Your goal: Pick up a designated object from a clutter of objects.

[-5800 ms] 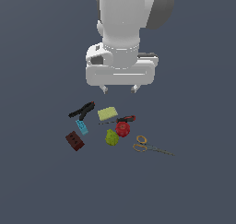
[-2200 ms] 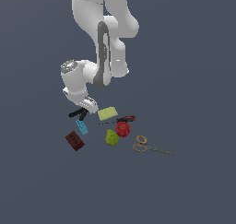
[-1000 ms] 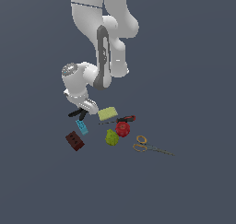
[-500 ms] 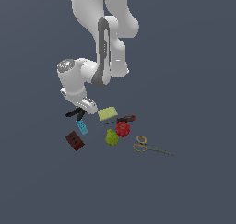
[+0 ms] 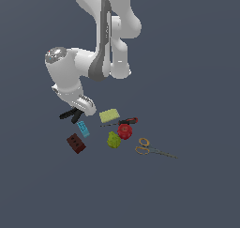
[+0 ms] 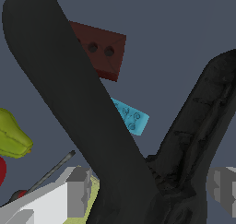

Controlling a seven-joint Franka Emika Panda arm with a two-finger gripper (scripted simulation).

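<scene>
Nearest your wrist camera: black clamp tool (image 6: 92, 126), its two forked handles filling the frame, seated between the grey fingers (image 6: 79, 191) of your pincer (image 6: 152, 191), which is clenched on it.

Beyond the handles: blue block (image 6: 131, 117), then dark brown block (image 6: 103, 50) with round holes. To one side: green lump (image 6: 11, 138) and the thin shaft of the screwdriver (image 6: 50, 172).

Your exterior view: pincer (image 5: 79, 107) low over the surface (image 5: 197, 189), black clamp tool (image 5: 70, 114) in its grip at the clutter's left edge, just above blue block (image 5: 83, 128) and dark brown block (image 5: 76, 143). Rightward: yellow-green sponge (image 5: 109, 115), red-handled screwdriver (image 5: 123, 122), green lump (image 5: 113, 140), red round piece (image 5: 124, 131), gold-handled scissors (image 5: 150, 148).
</scene>
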